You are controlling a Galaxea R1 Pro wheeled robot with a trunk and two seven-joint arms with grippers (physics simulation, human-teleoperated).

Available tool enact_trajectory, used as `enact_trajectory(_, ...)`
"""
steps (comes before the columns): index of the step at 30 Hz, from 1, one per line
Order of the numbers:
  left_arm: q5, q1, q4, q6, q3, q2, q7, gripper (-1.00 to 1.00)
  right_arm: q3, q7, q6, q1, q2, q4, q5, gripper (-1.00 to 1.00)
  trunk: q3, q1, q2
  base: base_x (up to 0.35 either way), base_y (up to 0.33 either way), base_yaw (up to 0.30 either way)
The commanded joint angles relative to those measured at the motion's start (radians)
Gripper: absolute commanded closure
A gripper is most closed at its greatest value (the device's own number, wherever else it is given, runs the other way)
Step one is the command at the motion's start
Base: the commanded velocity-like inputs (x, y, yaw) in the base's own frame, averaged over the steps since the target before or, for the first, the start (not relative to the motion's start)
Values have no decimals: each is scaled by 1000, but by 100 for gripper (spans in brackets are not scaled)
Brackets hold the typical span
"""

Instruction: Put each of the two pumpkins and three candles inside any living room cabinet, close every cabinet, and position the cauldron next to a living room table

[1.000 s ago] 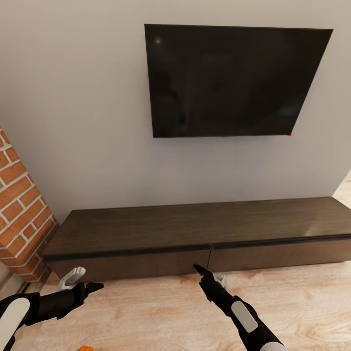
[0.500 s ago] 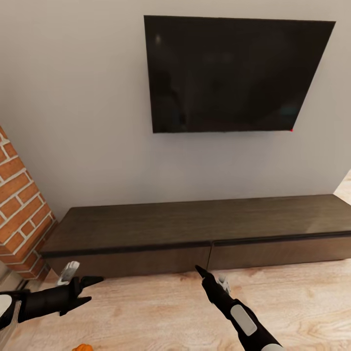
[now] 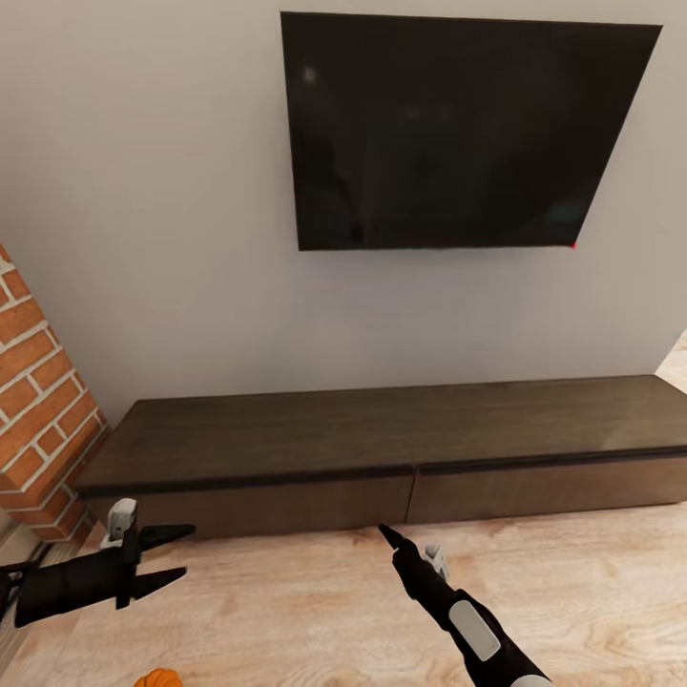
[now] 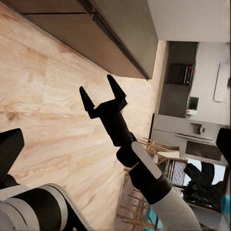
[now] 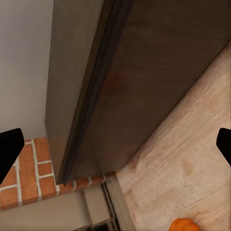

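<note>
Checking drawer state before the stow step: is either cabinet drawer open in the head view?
No. Both drawer fronts of the cabinet sit flush under its top, with no pale interior showing.

The long, low, dark brown wood cabinet (image 3: 382,458) stood against the grey wall (image 3: 172,239) ahead of me, its two drawer fronts shut. The flat black television (image 3: 458,134) hung on that wall above it. The red brick fireplace (image 3: 38,401) rose at the cabinet's left end. A small orange pumpkin (image 3: 157,678) lay on the pale wood floor (image 3: 305,611) before the cabinet, near my left arm.
</note>
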Motion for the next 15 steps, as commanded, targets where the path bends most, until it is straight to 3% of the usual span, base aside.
enact_trajectory(1,4,0,0,0,-7,6,-24,-100,0,0,-2,0,1,0,1,-100,-3,4,-7,0,0,0)
enact_trajectory(7,11,1,3,0,-18,41,-131,-100,-1,17,-4,0,-8,-5,2,-100,-22,27,-49,0,0,0)
enact_trajectory(8,11,2,4,0,-19,45,-148,-100,-1,43,-5,0,-9,-5,3,-100,-25,31,-56,0,0,0)
enact_trajectory(13,12,2,5,0,-21,51,-186,-100,-2,301,-50,0,-13,0,3,-100,-41,50,-91,0,0,0)
enact_trajectory(15,12,3,5,0,-22,52,-191,-100,-3,359,-95,0,-12,3,4,-100,-47,58,-105,0,0,0)
